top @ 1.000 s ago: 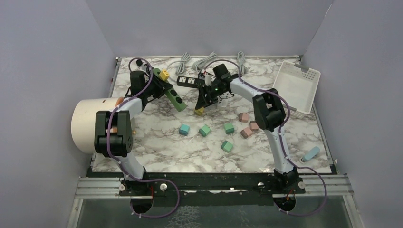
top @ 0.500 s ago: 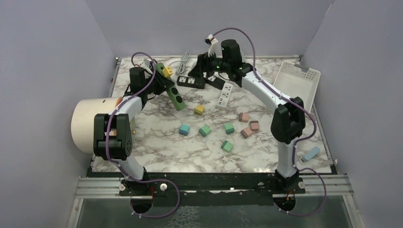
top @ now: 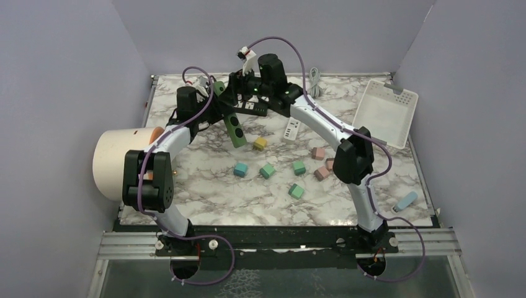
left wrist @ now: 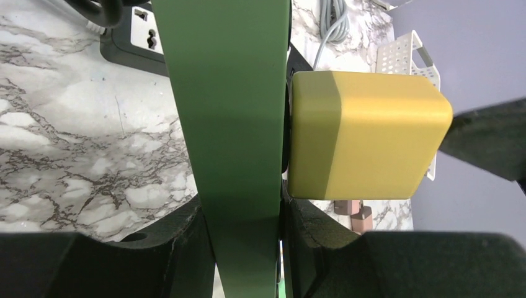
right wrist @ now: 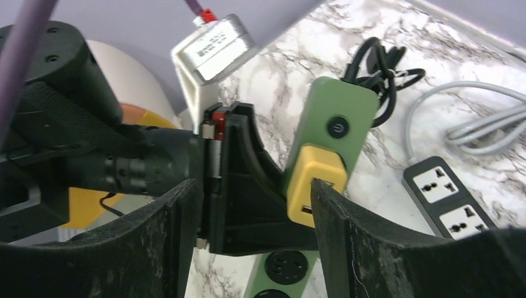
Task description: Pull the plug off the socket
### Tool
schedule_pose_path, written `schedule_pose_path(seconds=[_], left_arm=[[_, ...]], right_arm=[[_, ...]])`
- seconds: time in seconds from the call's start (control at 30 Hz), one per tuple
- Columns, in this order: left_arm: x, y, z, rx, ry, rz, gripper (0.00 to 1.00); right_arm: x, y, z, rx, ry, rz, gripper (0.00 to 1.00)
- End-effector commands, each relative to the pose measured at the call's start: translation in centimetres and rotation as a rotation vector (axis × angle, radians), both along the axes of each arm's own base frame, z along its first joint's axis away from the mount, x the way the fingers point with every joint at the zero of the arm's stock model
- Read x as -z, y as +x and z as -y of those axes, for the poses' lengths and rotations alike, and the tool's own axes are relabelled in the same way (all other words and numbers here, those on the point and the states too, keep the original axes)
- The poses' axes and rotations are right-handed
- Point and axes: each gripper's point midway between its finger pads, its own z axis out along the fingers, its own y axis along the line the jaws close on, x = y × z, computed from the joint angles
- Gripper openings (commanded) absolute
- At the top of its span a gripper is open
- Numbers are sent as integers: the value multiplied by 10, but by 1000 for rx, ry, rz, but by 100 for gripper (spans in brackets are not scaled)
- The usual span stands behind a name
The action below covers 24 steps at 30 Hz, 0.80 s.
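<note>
My left gripper [left wrist: 242,248] is shut on a green power strip [left wrist: 226,105] and holds it tilted above the table's back, a little left of centre. A yellow plug [left wrist: 366,133] sits in the strip's socket, just beyond the left fingers. My right gripper [right wrist: 254,186] is open and reaches in beside the plug [right wrist: 313,183]. Its right fingertip [right wrist: 322,192] overlaps the plug's edge, and the left gripper's finger lies between its jaws. In the top view the strip [top: 234,131] slants down from the left gripper [top: 211,108]. The right gripper [top: 231,92] hides the plug there.
A black power strip [top: 251,107] and a white one [top: 293,130] lie mid-back with grey cables. A yellow cube [top: 260,143], green cubes [top: 267,170] and pink cubes [top: 320,172] are scattered mid-table. A white basket [top: 384,112] leans at the right and a large white roll [top: 118,162] at the left.
My right arm lifted from the table's middle and swung back and left to the plug on the held strip. My left gripper shifted slightly right with the strip.
</note>
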Motion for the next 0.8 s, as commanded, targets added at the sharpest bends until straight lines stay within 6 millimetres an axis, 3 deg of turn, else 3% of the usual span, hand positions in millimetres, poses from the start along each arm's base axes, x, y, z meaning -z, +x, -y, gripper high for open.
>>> schedule_pose_path(seconds=[0.0, 0.17, 0.77], left_arm=[[-69, 8, 1, 23, 22, 226, 0], [-70, 7, 1, 27, 23, 230, 0], [-76, 3, 4, 50, 18, 255, 0]], right_arm=[[-6, 17, 9, 110, -4, 28, 68], [-11, 22, 16, 156, 6, 59, 68], [40, 33, -14, 110, -37, -67, 55]])
